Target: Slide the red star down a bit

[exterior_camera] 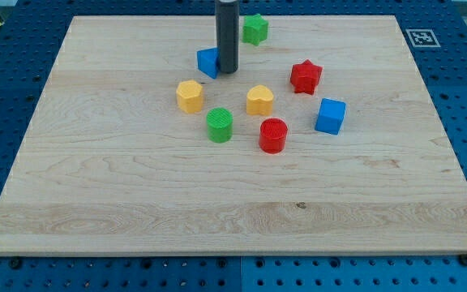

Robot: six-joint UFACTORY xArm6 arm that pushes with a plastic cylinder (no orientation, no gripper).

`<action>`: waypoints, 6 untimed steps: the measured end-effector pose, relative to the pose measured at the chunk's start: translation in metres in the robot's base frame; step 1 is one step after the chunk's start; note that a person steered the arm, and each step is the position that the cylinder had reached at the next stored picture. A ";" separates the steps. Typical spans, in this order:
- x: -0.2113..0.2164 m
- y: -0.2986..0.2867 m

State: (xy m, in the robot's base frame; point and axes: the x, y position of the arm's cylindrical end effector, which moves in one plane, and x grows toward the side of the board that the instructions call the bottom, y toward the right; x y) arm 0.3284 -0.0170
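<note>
The red star (306, 77) lies on the wooden board (136, 211), right of centre in the upper half. My tip (228, 70) stands well to the star's left, touching the right side of a small blue block (207, 62). The dark rod rises from the tip straight to the view's top edge. A blue cube (331, 115) sits just below and right of the star. A yellow heart (259, 100) sits below and left of it.
A green block (255, 28) sits near the board's top edge. A yellow hexagon (190, 96), a green cylinder (220, 124) and a red cylinder (273, 135) lie around the board's middle. An ArUco tag (422, 36) marks the top right corner.
</note>
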 end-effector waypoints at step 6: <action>0.010 0.105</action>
